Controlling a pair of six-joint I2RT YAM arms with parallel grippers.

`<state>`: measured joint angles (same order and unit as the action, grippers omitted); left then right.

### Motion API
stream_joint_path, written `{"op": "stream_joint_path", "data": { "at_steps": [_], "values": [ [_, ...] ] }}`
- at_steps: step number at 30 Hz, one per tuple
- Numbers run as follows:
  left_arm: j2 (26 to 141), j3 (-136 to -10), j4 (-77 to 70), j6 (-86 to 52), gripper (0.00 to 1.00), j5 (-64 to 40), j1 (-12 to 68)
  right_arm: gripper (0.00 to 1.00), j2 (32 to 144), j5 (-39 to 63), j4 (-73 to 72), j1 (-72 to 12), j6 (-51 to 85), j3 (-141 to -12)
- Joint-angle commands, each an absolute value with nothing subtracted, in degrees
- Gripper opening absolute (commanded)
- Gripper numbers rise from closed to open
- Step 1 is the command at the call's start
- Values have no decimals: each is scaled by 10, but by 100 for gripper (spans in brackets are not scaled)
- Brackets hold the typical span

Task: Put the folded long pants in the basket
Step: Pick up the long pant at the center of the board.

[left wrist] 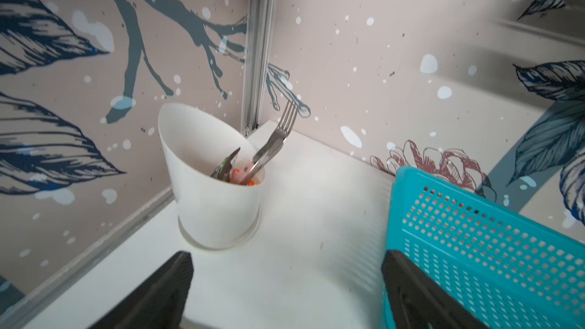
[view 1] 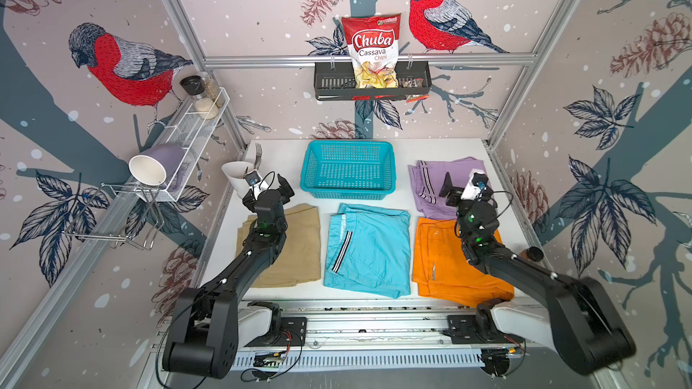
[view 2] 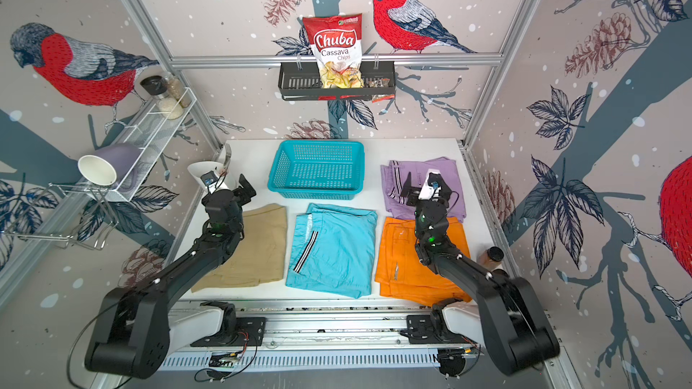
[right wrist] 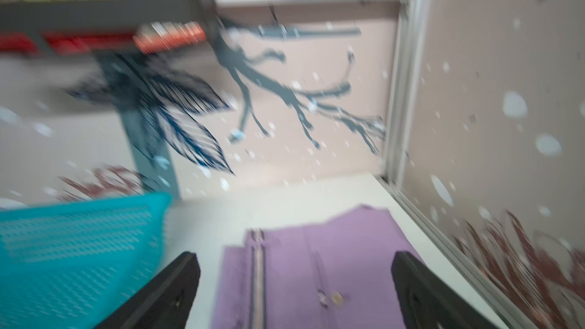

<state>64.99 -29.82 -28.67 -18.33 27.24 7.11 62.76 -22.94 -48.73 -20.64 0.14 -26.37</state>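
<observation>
Four folded pants lie on the white table (view 1: pixel 404 151), none in the basket yet. Nearest me in a row are the beige pair (view 1: pixel 299 248) on the left, the light blue pair (view 1: pixel 370 252) in the middle and the orange pair (view 1: pixel 442 267) on the right. The lilac pair (view 1: pixel 458 166) lies beyond the orange. The teal basket (view 1: pixel 348 170) stands far centre, just beyond the blue pair. My right gripper (right wrist: pixel 296 257) hangs over the lilac pair, jaws spread wide and holding nothing, with the basket to its left. My left gripper (left wrist: pixel 286 259), equally spread and holding nothing, sits past the beige pair's far edge. The basket is to its right and a white cup (left wrist: pixel 215 191) holding a fork (left wrist: pixel 285 121) is ahead.
</observation>
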Motion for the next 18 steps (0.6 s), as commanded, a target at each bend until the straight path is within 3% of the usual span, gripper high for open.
{"op": "stream_joint_path", "data": {
  "at_steps": [1, 2, 4, 5, 7, 9, 12, 16, 18],
  "values": [
    [569, -313, -166, -234, 97, 138, 71, 100, 548, -158, -221, -212, 73, -359],
    [530, -323, -141, -239, 97, 62, 71, 100, 531, -157, -184, -211, 119, -395],
    [464, -326, -132, -267, 97, -63, 71, 100, 514, -348, -109, -219, 307, -445],
    [428, -322, -131, -300, 97, -98, 71, 100, 512, -408, 19, -217, 450, -492],
    [372, -321, -92, -378, 98, -102, 71, 100, 502, -335, 59, -209, 445, -523],
    [325, -325, -4, -468, 98, -68, 71, 100, 469, -183, 26, -206, 373, -501],
    [291, -313, 26, -530, 96, -102, 70, 100, 396, -1, -82, -203, 380, -388],
    [316, -318, 22, -525, 96, -201, 71, 100, 315, 59, -255, -206, 531, -192],
    [357, -329, 55, -500, 96, -236, 71, 100, 333, 91, -221, -193, 559, -180]
  ]
}}
